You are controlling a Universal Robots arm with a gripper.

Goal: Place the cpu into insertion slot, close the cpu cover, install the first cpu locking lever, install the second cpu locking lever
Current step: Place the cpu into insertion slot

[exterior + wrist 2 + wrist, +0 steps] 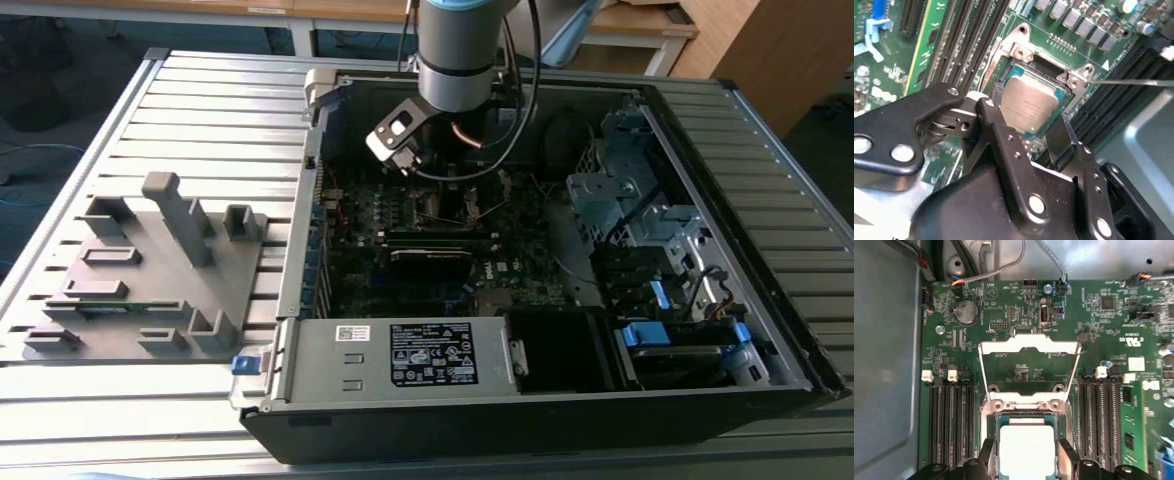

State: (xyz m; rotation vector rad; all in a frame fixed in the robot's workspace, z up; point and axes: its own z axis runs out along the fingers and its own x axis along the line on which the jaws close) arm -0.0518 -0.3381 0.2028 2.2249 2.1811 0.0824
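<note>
The cpu [1029, 107], a silver-grey square chip, lies level in the insertion slot [1046, 62] on the green motherboard. My gripper [1030, 111] straddles it, its black fingers [1000, 95] standing open on two opposite sides of the chip. In the first wrist view the cpu [1026, 450] appears bright between the same fingers [988, 452]. The cpu cover [1029, 344], a shiny metal frame with a square window, stands swung up on its hinge beyond the slot [1026, 416]. A thin locking lever [1134, 81] juts out sideways, unlatched. The arm [457, 60] reaches down into the open computer case.
Long black memory slots [951, 425] flank the socket on both sides [1101, 420]. A grey drive cage [627, 200] fills the case at the exterior view's right, and a power supply [400, 355] sits at the front. A grey fixture block [147, 270] rests on the table at the exterior view's left.
</note>
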